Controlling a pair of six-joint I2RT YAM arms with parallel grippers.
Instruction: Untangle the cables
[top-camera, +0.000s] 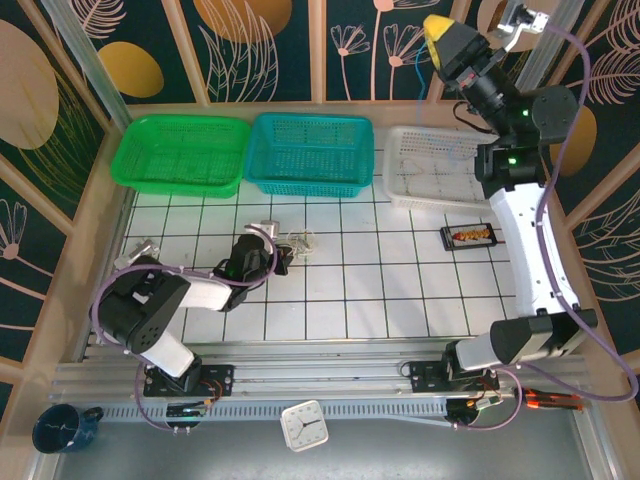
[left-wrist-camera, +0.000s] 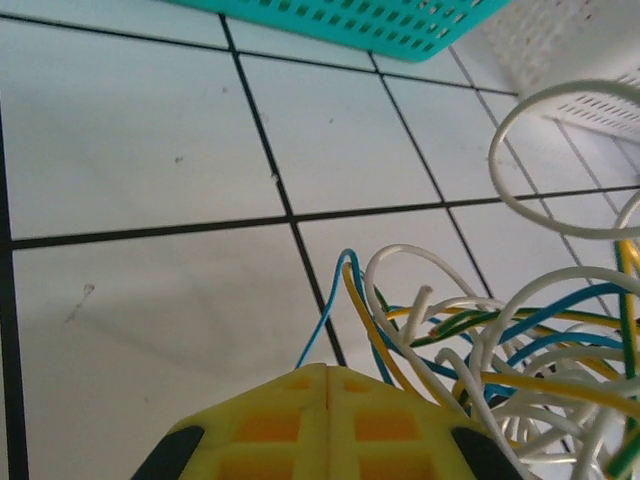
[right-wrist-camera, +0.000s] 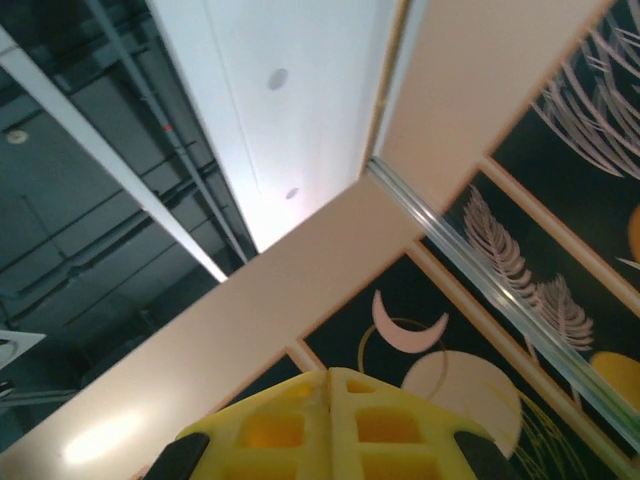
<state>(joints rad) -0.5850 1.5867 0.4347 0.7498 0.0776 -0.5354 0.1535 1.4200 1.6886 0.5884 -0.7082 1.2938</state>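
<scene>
The cables (top-camera: 300, 241) lie as a small knot of thin wires on the white tiled floor, just in front of the teal basket. In the left wrist view the cables (left-wrist-camera: 520, 340) are white, blue, yellow and green loops at the lower right. My left gripper (top-camera: 283, 257) reaches low to their left side. Its yellow jaws (left-wrist-camera: 328, 371) are pressed together. A thin blue wire (left-wrist-camera: 320, 310) runs straight down behind the left finger; whether it is pinched I cannot tell. My right gripper (top-camera: 437, 30) is raised high at the back right, shut (right-wrist-camera: 329, 372) on a thin blue wire, facing the wall and ceiling.
Three baskets line the back: green (top-camera: 180, 150), teal (top-camera: 312, 152) (left-wrist-camera: 400, 25) and white (top-camera: 435, 165) (left-wrist-camera: 590, 60). A small black box (top-camera: 469, 236) lies right of centre. A clock (top-camera: 303, 425) and a dark mug (top-camera: 60, 428) sit below the arm bases.
</scene>
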